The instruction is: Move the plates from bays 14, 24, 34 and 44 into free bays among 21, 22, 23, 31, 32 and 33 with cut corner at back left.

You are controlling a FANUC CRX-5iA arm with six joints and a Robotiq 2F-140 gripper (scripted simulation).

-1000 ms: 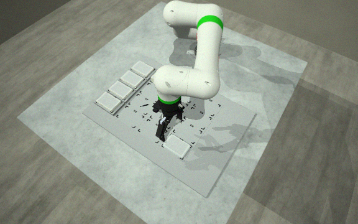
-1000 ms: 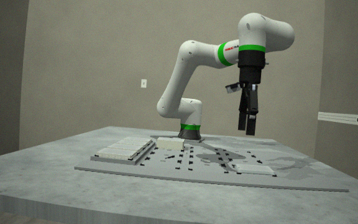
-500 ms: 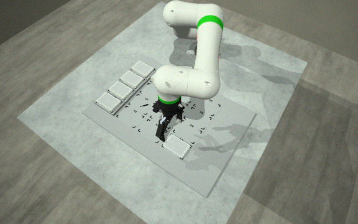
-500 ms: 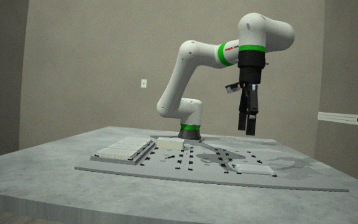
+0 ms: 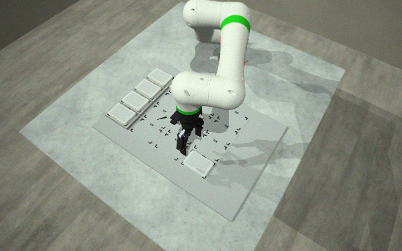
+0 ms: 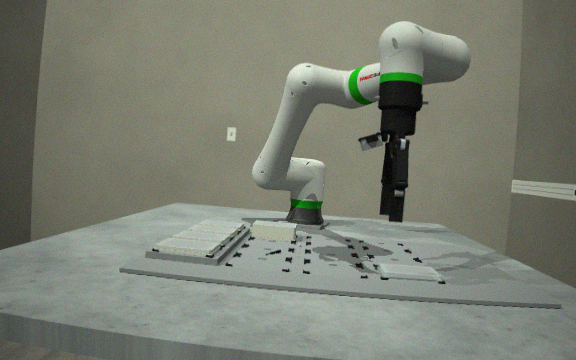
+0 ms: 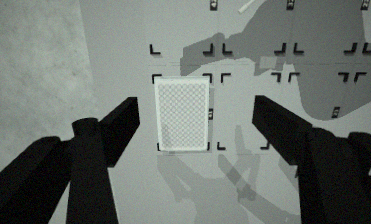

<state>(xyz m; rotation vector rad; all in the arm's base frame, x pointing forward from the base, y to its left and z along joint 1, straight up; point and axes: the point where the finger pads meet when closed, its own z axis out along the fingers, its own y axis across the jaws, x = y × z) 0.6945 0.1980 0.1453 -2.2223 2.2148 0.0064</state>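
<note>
Four sealed plates lie on column 4's raised floor: the plate in bay 14 (image 5: 160, 77), in 24 (image 5: 148, 88), in 34 (image 5: 135, 100) and in 44 (image 5: 118, 114). Another plate (image 5: 198, 163) (image 6: 410, 272) (image 7: 182, 117) lies in bay 41 inside its corner pieces. The gripper (image 5: 190, 143) (image 6: 390, 217) (image 7: 196, 110) is open with nothing between its fingers. It hangs high above the deck near the bay 41 plate, its fingers apart on either side of that plate in the wrist view. The arm hides parts of columns 2 and 3 in the top view.
The deep-well block (image 6: 274, 232) stands in bay 13, taller than the plates. A small dark thin thing (image 5: 162, 118) (image 6: 273, 252) lies in column 3. A pale thin stick (image 7: 246, 6) shows at the wrist view's top edge, seemingly in bay 32. Corner pieces dot the deck (image 5: 250, 153).
</note>
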